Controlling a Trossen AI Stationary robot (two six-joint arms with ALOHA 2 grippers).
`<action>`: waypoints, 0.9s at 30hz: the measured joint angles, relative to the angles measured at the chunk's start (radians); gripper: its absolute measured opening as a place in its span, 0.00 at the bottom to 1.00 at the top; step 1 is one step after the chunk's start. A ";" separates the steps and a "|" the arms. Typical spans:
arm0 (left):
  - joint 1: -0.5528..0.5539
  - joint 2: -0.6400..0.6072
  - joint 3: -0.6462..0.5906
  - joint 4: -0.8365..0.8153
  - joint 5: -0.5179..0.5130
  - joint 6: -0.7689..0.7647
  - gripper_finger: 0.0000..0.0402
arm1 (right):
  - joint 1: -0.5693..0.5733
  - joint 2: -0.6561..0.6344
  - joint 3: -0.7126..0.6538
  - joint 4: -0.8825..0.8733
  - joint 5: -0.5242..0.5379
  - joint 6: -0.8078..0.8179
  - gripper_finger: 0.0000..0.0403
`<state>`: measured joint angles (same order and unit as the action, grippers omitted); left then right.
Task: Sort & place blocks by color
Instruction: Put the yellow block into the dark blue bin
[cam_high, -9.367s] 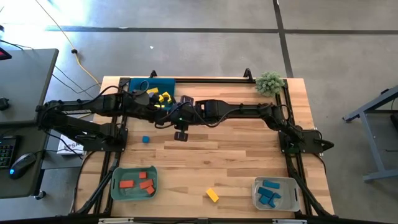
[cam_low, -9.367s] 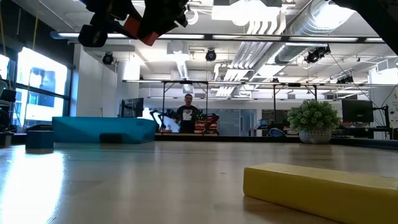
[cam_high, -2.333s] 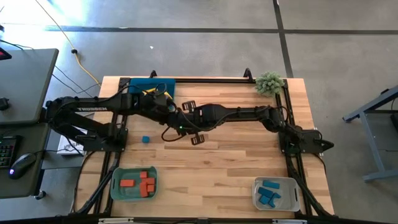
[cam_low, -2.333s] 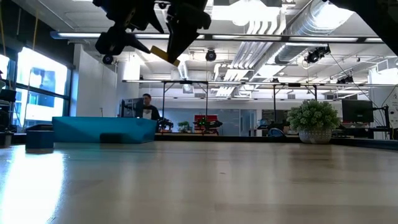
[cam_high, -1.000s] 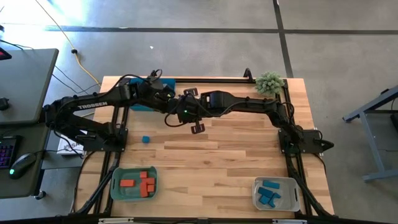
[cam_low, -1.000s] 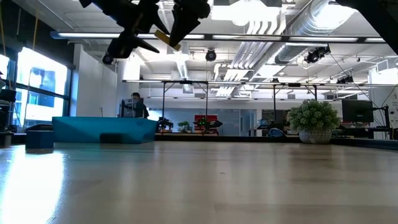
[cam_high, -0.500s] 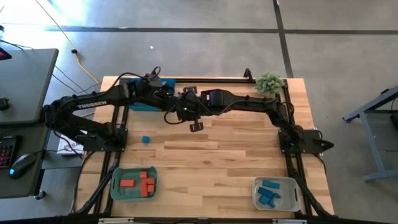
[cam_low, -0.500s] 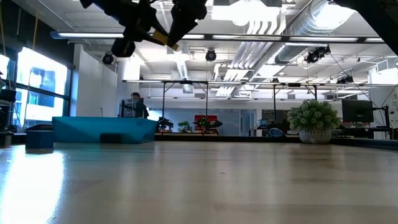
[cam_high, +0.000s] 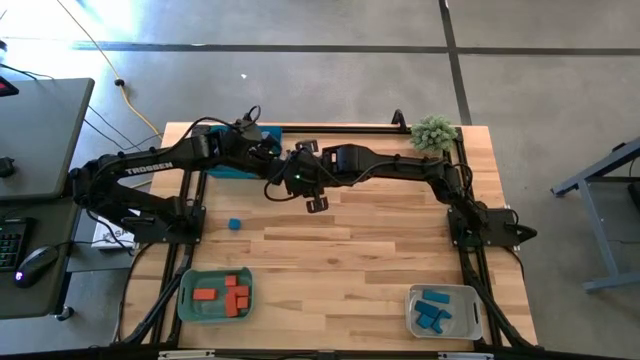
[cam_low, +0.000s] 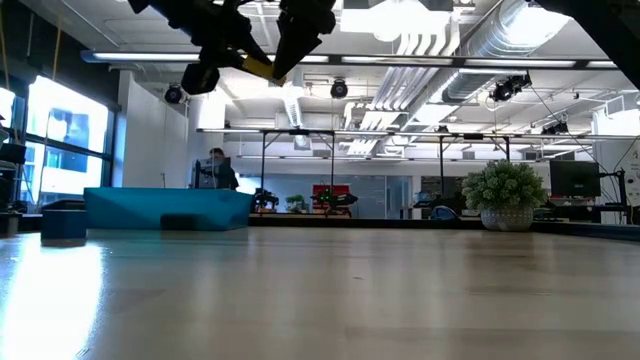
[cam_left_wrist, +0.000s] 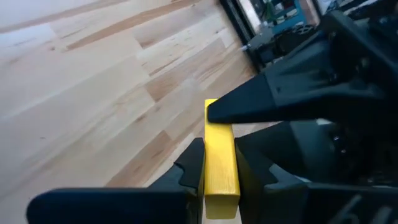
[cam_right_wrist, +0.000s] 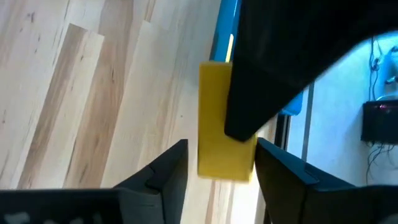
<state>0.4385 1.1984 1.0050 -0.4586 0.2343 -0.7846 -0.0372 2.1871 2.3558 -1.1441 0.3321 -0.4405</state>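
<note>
A yellow bar block (cam_left_wrist: 221, 165) hangs high above the table's far left part, between my two grippers. My left gripper (cam_left_wrist: 221, 155) is shut on it. My right gripper (cam_right_wrist: 221, 158) stands open at the bar's other end (cam_right_wrist: 225, 162), one finger on each side. In the low view the bar (cam_low: 258, 67) shows as a small yellow strip between the dark hands. A lone blue cube (cam_high: 234, 224) rests on the table at the left. The teal tray (cam_high: 225, 138) lies under the left arm at the far left. My left gripper pinches the yellow bar's two long sides (cam_left_wrist: 219, 180) between its two fingers. The fingers lie along the bar and slant down from the table's left. The bar sticks out ahead of them, lifted clear of the table and a little tilted. Whether a right finger (cam_left_wrist: 249, 109) touches the bar's far end, I cannot tell.
A green tray (cam_high: 190, 305) with red blocks sits at the near left, and a grey tray (cam_high: 468, 322) with blue blocks at the near right. A small potted plant (cam_high: 434, 132) stands at the far right corner. A person shows in the room behind.
My left gripper has shut on the yellow bar, taking hold of it in mid-air with a slight roll of the wrist. My right gripper, which held the bar, has opened. Both hands have kept their places and the bar has stayed aloft.
</note>
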 joint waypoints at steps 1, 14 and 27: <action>0.000 0.000 0.000 -0.011 -0.007 0.014 0.09 | 0.002 0.001 0.000 -0.004 0.000 0.013 0.41; 0.108 0.002 -0.002 -0.307 -0.184 0.327 0.09 | 0.014 0.001 0.001 -0.034 0.078 0.326 0.42; 0.330 0.036 -0.015 -0.448 -0.378 0.652 0.09 | 0.018 0.001 0.001 -0.042 -0.136 0.814 0.42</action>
<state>0.7687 1.2347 0.9902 -0.9062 -0.1438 -0.1327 -0.0196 2.1880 2.3569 -1.1862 0.1965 0.3737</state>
